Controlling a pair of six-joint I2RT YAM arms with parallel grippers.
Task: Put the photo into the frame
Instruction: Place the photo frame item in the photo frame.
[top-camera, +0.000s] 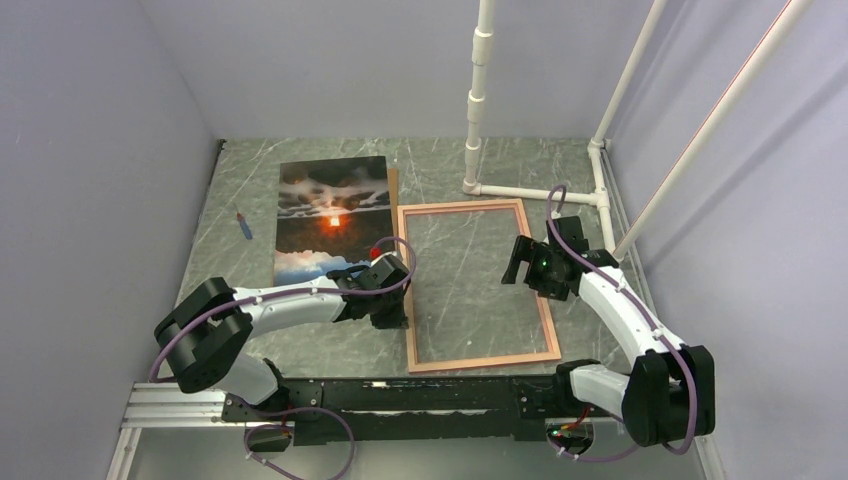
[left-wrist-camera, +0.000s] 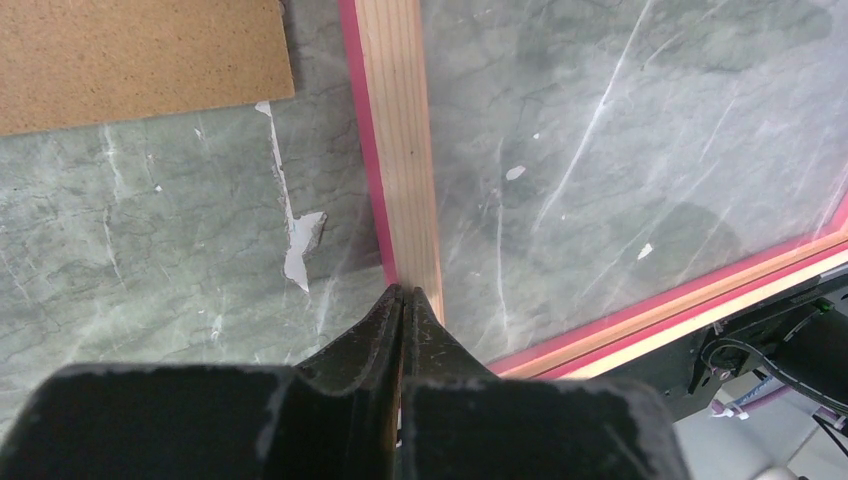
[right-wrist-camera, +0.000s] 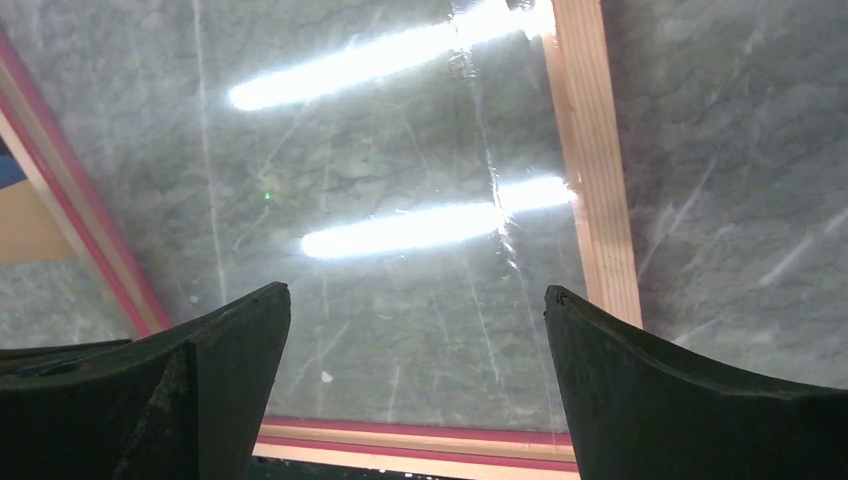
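We're seeing the left end effector (left-wrist-camera: 403, 295) pressed together, tips at the left rail of the frame (top-camera: 485, 357), which is lying flat mid-desk (top-camera: 215, 270), nearer the right edge. The right end effector (right-wrist-camera: 415, 330) is hovering spread wide by the frame's right rail. The photo (top-camera: 330, 215) is lying face up toward the far left corner, just beside the frame.

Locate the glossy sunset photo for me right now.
In the top view, the glossy sunset photo lies flat at the far left of the green marbled table, directly left of the pink-edged wooden frame.
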